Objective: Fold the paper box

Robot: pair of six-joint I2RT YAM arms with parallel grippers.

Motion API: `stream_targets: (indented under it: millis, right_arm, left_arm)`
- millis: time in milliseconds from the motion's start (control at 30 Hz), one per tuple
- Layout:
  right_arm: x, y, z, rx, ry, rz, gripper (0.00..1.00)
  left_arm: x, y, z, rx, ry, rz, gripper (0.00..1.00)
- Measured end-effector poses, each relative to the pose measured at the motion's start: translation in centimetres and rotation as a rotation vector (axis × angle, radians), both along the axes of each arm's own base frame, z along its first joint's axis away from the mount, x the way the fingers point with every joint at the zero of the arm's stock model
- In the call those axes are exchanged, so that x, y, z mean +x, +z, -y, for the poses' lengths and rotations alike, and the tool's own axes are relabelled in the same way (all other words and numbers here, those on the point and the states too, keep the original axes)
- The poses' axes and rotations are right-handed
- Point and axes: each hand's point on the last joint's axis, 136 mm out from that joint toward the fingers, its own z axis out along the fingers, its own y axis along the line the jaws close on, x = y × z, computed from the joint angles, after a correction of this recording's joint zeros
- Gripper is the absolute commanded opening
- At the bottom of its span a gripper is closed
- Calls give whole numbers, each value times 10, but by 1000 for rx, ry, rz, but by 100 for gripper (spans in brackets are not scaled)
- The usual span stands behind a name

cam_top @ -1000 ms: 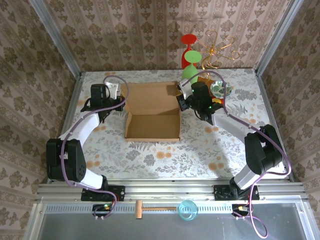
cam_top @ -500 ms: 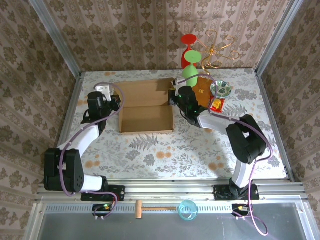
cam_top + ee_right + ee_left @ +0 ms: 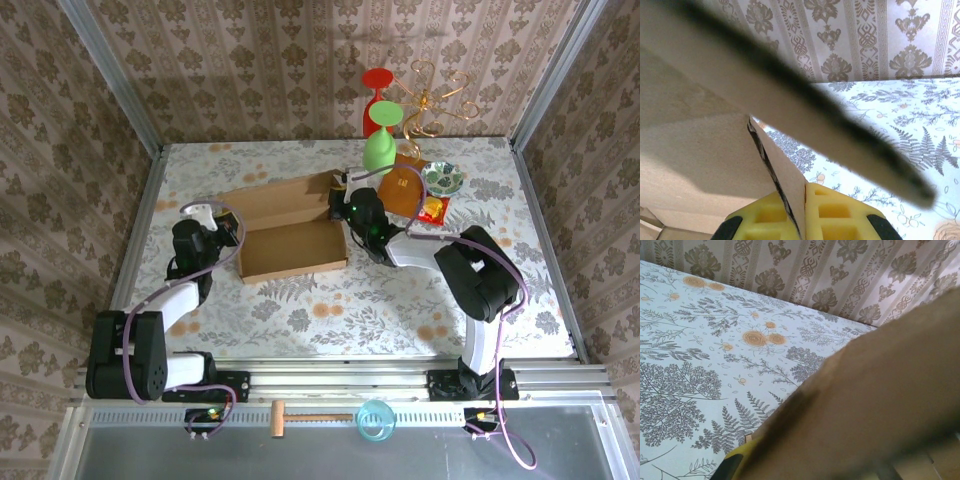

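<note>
Between the two end effectors: the paper box [image 3: 290,225] lies on the desk [image 3: 400,300] as a shallow tray, front wall up, with the broad lid panel sloping away behind it.
Right end effector [image 3: 800,216]: closed to a pinch on the lid panel's right side flap — the cardboard stands edge-on between the yellow fingers [image 3: 837,215].
Left end effector [image 3: 226,236]: closed at the box's left edge, with cardboard lying right across its lens; the grip looks to be on the lid panel's left end.
Step in hand: probably swinging the lid panel up and forward over the tray.
Doing it well: move both wrists together and evenly, pivot about the crease rather than dragging the tray, and pinch low near the fold so the panel doesn't buckle.
Beyond the right end effector: an orange board [image 3: 405,188], a green vase [image 3: 380,150] and a small dish [image 3: 441,178] — near enough that the lid's swing wants watching.
</note>
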Motion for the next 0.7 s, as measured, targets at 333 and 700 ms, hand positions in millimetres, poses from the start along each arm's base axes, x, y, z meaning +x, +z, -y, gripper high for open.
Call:
stream_targets:
  millis: [333, 700]
  right_arm:
    - [-9, -6, 2, 22, 5, 27, 9]
    - [-34, -24, 11, 16, 17, -39, 39]
  left_arm:
    - [-23, -4, 4, -6, -7, 33, 0]
    - [-51, -7, 14, 19, -22, 28, 0]
